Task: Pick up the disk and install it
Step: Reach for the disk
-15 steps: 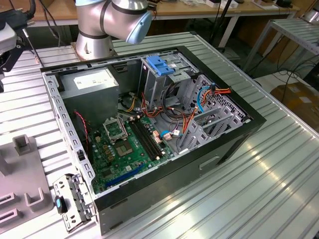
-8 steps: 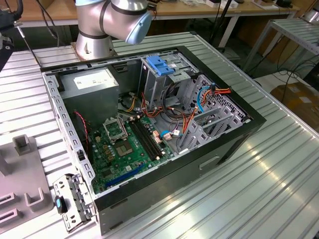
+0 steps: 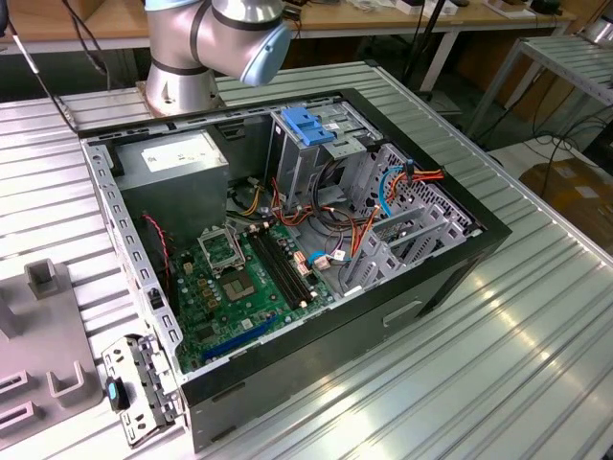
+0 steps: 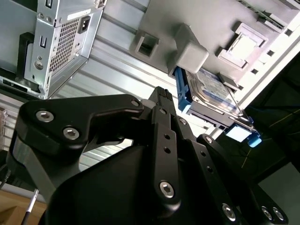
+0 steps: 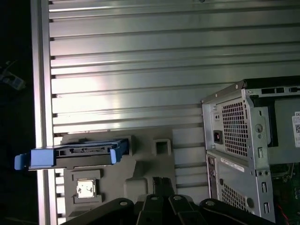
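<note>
The disk (image 4: 211, 90) is a silver drive with a white-and-blue label and blue carrier rails. It stands on its edge in a slot of the grey fixture plate (image 4: 159, 18), near the table's edge. In the first wrist view the disk (image 5: 75, 157) shows edge-on, with a blue tab sticking out past the table edge. My gripper (image 4: 161, 93) is shut and holds nothing. It hovers a short way off the disk, above the fixture plate (image 5: 140, 159). The gripper (image 5: 161, 181) points at the plate beside the disk.
An open computer case (image 3: 124, 249) lies on the ribbed metal table (image 3: 536, 326), with a motherboard, cables, a grey power-supply box (image 3: 182, 158) and a metal drive cage with a blue latch (image 3: 308, 125). The case's rear (image 5: 234, 140) is close to the fixture. The arm's base (image 3: 182, 67) stands behind the case.
</note>
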Robot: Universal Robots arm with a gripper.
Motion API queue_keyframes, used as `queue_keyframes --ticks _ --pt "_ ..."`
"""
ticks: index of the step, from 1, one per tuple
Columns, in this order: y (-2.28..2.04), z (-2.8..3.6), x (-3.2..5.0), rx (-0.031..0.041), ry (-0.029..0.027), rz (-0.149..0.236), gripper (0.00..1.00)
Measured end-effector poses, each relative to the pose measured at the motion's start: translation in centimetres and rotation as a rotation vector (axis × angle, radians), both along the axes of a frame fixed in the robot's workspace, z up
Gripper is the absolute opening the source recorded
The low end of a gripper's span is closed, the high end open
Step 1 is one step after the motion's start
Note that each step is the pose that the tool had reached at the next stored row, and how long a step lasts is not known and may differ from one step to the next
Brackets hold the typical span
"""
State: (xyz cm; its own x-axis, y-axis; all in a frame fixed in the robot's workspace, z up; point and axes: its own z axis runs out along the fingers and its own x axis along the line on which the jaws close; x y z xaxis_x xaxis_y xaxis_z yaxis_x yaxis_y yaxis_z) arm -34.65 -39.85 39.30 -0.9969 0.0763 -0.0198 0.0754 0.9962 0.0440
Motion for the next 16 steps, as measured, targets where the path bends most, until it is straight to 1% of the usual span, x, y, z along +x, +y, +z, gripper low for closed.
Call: queue_keyframes --ticks 11,12,16 --pt "0.02 -0.01 -2.41 0.0 0.0028 0.0 0.11" --pt "0.03 -0.02 -2.86 0.0001 0.0032 0.0 0.11" --pt "0.03 -0.02 -3.98 0.0 0.0045 0.0 0.11"
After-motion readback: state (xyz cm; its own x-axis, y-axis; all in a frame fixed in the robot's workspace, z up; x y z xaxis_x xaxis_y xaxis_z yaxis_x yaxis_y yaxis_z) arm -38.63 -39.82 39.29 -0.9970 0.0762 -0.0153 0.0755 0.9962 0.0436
